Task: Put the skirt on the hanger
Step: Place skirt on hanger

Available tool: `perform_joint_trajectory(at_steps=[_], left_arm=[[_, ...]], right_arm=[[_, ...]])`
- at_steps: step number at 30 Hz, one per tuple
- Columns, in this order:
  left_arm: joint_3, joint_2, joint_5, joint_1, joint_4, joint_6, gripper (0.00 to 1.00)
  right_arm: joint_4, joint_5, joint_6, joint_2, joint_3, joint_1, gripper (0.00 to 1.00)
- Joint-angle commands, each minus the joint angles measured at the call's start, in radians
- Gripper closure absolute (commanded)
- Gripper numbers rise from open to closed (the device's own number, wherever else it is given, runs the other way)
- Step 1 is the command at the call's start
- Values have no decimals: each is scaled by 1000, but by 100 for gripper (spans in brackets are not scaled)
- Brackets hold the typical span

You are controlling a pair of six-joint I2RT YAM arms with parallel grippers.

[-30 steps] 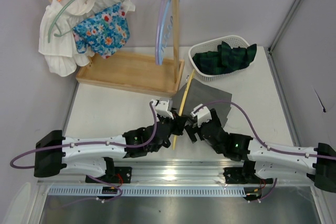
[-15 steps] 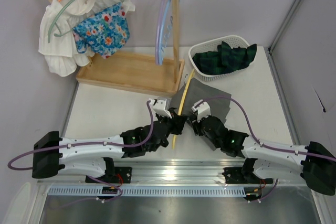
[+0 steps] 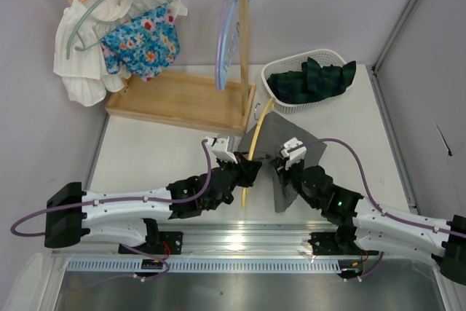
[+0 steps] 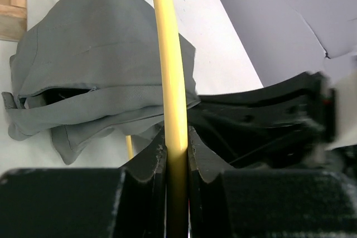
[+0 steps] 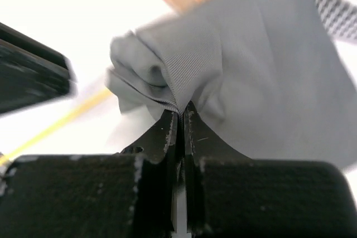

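The grey skirt [image 3: 293, 149] lies crumpled on the white table in front of the basket. A yellow hanger [image 3: 252, 152] runs along its left side. My left gripper [image 3: 246, 174] is shut on the hanger's yellow bar [image 4: 170, 71], which stands upright between the jaws at the left gripper [image 4: 177, 136]. Behind the bar the skirt [image 4: 95, 59] is draped with an open fold. My right gripper [image 3: 282, 171] is just right of the hanger. It is shut on a pinched fold of the skirt's edge [image 5: 173, 96], at the right gripper [image 5: 181, 113].
A wooden clothes rack [image 3: 182, 100] stands at the back left, with white and floral garments [image 3: 135, 41] on hangers and a pale hanger [image 3: 227, 34] at its right post. A white basket [image 3: 274, 92] of dark plaid cloth sits behind the skirt.
My right gripper went from wide open to shut on the skirt's edge and rose slightly, drawing the cloth with it. The left gripper stayed clamped on the hanger.
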Motion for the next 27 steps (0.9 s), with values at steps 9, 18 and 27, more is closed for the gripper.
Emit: perform_joint_trajectory(at_steps=[9,18,27], left_arm=[[31,53,75,6,101,-8,100],[12,89,83,6,97,-26,100],[-31,23,183,6,236,73,100]], right_arm=[[17,-79,-140,-43,110,50,100],[-76,-35,-205,-101,199,89,100],[-111,-84,-130,-78,176,94,100]])
